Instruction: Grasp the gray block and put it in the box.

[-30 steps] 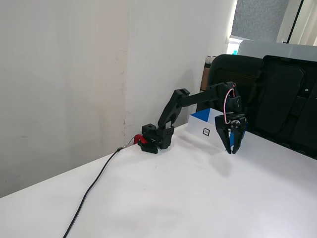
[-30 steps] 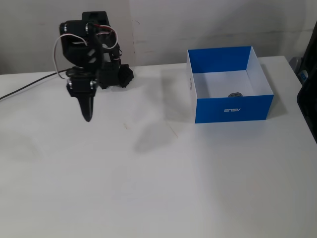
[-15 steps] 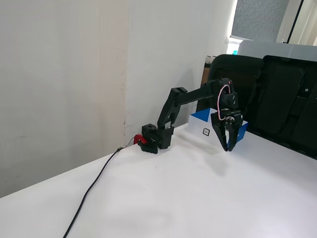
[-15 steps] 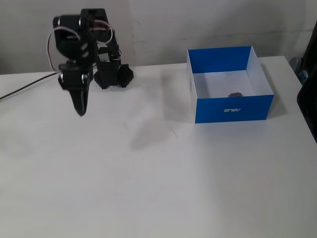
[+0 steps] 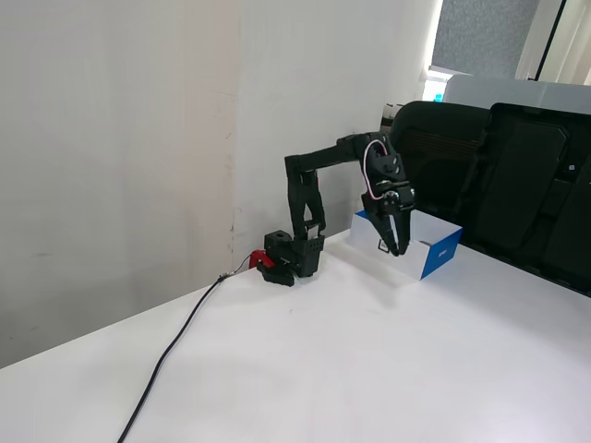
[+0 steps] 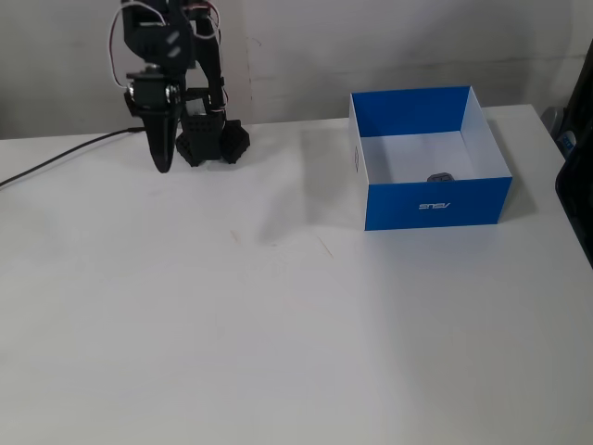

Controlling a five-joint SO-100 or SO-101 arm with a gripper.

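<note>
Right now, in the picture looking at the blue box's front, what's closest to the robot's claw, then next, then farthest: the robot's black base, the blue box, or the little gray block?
Measured from the gripper:
1. The black base, just right of the gripper, by the wall.
2. The blue box, far to the right; its near wall comes before the block.
3. The gray block, inside the box, near its front wall.

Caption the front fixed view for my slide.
Block rests in the box; the gripper hangs shut near the arm's base.
</note>
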